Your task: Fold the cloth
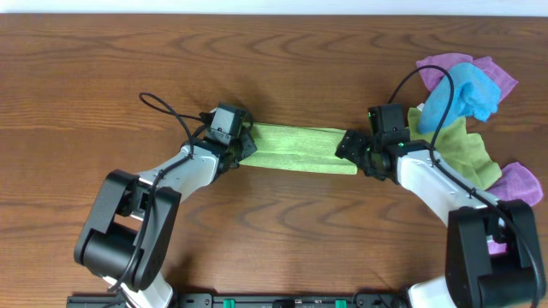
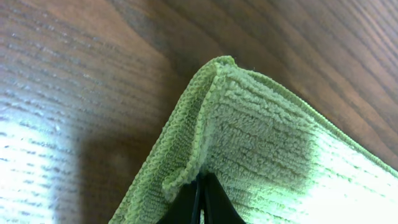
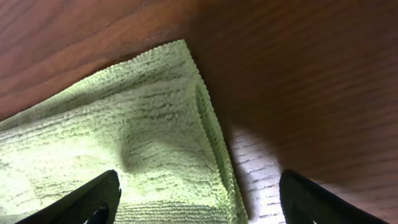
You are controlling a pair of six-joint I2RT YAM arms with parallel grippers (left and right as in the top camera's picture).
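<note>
A light green cloth (image 1: 295,147) lies folded into a long strip on the wooden table between my two arms. My left gripper (image 1: 244,141) is at its left end, shut on the cloth's edge; in the left wrist view the black fingertips (image 2: 202,202) pinch a fold of green terry (image 2: 261,137). My right gripper (image 1: 353,147) is at the strip's right end. In the right wrist view its fingers (image 3: 199,199) are spread wide, open over the cloth's corner (image 3: 155,124), holding nothing.
A heap of other cloths lies at the right: blue (image 1: 462,94), purple (image 1: 488,73), olive green (image 1: 462,150) and another purple one (image 1: 522,184). Arm bases stand at the front edge. Cables loop over both arms.
</note>
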